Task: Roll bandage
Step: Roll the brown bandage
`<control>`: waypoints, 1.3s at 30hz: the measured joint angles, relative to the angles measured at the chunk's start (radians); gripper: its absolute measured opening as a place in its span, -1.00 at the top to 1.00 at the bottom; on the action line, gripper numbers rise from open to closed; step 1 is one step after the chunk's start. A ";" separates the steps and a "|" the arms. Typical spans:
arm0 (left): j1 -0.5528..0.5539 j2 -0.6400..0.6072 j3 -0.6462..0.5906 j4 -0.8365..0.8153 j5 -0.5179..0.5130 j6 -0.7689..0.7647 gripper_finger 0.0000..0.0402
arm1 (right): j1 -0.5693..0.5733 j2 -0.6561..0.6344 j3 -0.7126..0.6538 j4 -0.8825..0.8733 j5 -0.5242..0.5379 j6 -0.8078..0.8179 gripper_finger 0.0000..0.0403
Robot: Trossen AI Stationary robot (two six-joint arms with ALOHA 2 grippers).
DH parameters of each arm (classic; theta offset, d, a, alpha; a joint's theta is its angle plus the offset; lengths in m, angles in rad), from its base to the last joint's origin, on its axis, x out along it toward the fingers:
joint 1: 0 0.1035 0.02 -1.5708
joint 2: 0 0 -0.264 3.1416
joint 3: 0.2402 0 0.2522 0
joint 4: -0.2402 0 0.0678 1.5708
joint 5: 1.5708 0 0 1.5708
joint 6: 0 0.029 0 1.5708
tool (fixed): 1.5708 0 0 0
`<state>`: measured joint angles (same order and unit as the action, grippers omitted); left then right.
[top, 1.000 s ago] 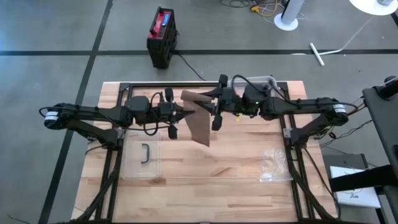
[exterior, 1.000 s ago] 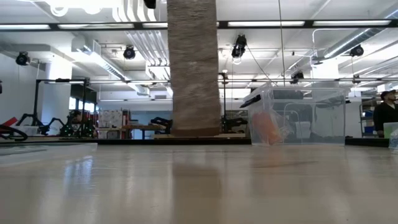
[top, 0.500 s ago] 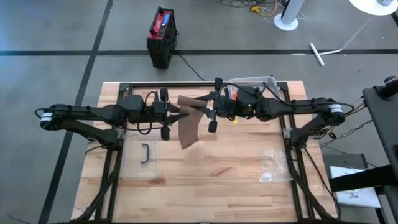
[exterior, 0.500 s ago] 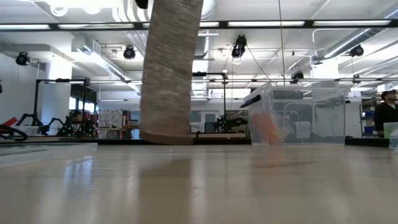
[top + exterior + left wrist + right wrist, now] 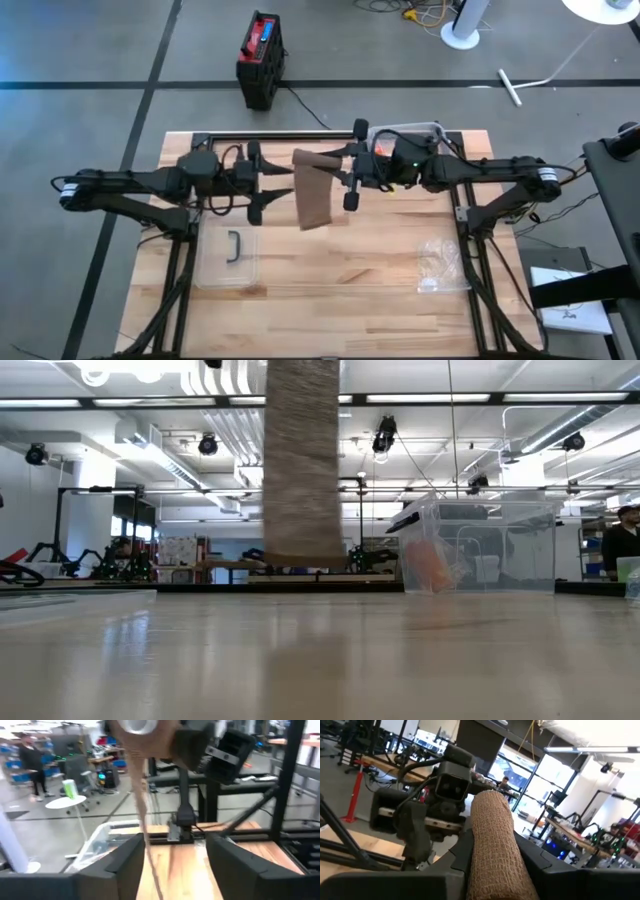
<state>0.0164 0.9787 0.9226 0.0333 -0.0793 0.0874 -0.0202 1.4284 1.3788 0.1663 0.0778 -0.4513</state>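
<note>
Currently, status by item:
Bandage: tan woven crepe strip, ribbed texture, held above the table's centre between both arms; its loose end hangs straight down, bottom edge clear of the table.
Right gripper: clenched on the bandage's upper end; rolled portion lies between its fingers.
Left gripper: released, fingers spread, just beside the strip's edge, apart from it; the strip hangs ahead between its fingers.
Clear bin: transparent plastic box at the far right of the table, orange object inside.
Lid: clear, with dark handle, flat on the near left.
Table: pale wooden slats.
Room: grey floor, workshop benches behind.
</note>
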 joint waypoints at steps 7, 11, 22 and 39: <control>0.001 -0.047 0.000 0.054 -0.023 -0.100 -0.27 | 0.024 -0.002 0.000 -0.004 0.001 -0.085 0.55; -0.001 -0.051 0.000 0.045 0.028 -0.107 -0.31 | 0.043 -0.002 0.000 -0.024 0.001 -0.116 0.57; -0.002 -0.025 0.000 0.075 0.098 -0.156 -0.36 | 0.075 -0.003 0.002 -0.058 0.001 -0.163 0.56; -0.002 0.003 0.000 0.166 0.097 -0.095 -0.41 | 0.075 0.015 0.002 -0.053 0.001 -0.161 0.58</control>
<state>0.0139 0.9817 0.9226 0.1993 0.0181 -0.0079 0.0547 1.4430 1.3809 0.1135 0.0793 -0.6121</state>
